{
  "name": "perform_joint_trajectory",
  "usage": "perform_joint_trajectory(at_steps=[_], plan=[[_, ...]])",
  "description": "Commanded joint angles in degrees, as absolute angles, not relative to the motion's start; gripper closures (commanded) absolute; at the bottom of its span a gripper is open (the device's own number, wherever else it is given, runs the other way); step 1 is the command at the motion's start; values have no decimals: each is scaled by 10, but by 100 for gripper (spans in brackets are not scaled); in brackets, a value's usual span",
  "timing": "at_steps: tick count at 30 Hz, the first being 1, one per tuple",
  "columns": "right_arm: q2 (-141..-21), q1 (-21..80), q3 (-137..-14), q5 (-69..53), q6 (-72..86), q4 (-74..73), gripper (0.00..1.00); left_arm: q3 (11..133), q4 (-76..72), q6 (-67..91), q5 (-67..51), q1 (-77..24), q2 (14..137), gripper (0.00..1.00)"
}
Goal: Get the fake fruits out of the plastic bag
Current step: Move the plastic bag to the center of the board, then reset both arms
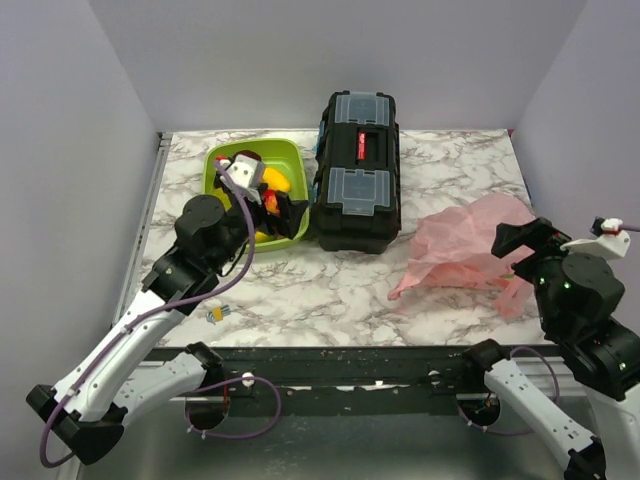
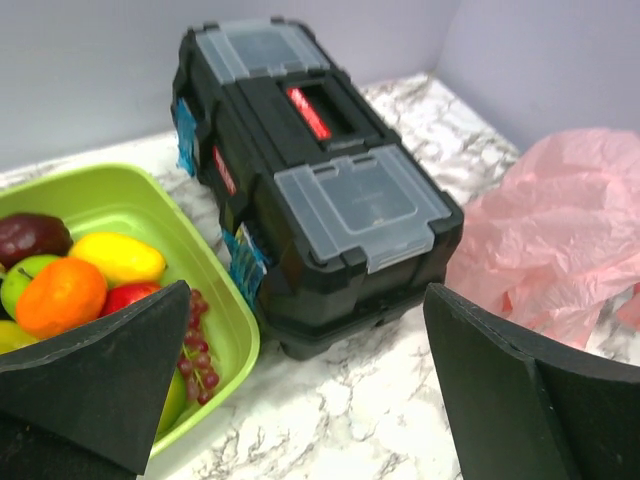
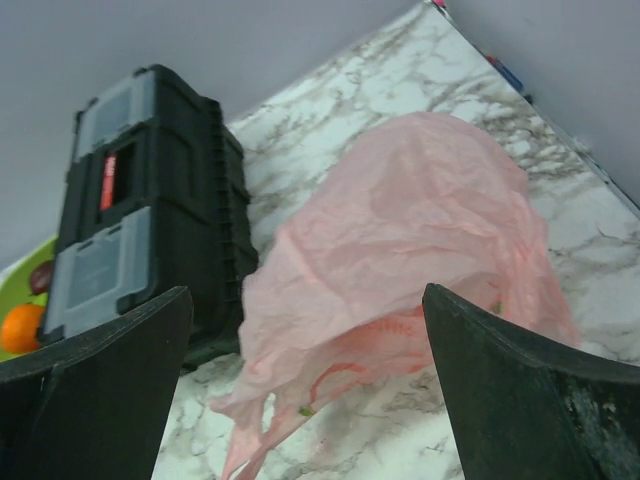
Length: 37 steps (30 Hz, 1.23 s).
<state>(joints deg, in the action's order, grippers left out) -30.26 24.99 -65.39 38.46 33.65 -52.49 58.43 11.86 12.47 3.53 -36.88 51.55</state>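
The pink plastic bag (image 1: 465,245) lies crumpled on the marble table at the right, seen also in the left wrist view (image 2: 560,230) and the right wrist view (image 3: 400,250). Nothing inside it shows. The fake fruits sit in a lime-green tray (image 2: 215,265): an orange (image 2: 60,295), a red apple (image 2: 130,297), a grape bunch (image 2: 195,350). My left gripper (image 1: 288,215) hovers open at the tray's near right corner (image 2: 310,400), holding nothing. Above the bag's right side, my right gripper (image 1: 518,248) is open and empty (image 3: 305,390).
A black toolbox (image 1: 358,170) stands between tray and bag. A dark maroon fruit (image 2: 30,237), a green apple (image 2: 20,280) and a yellow oval fruit (image 2: 118,257) also lie in the tray. A small yellow-blue item (image 1: 217,313) rests near the front edge. Grey walls enclose three sides.
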Motion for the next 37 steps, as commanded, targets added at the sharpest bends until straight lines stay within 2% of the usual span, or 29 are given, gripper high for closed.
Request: perform_joint_trajectory(at_steps=[1, 19, 25, 37], plan=[[-260, 246, -667, 316, 269, -476, 0, 603, 91, 133, 50, -373, 466, 1], [-194, 247, -741, 298, 208, -431, 0, 622, 111, 73, 157, -373, 242, 1], [-176, 247, -743, 297, 206, -425, 0, 619, 102, 55, 192, -373, 215, 1], [-177, 247, -744, 311, 219, -433, 0, 617, 101, 51, 186, -373, 219, 1]])
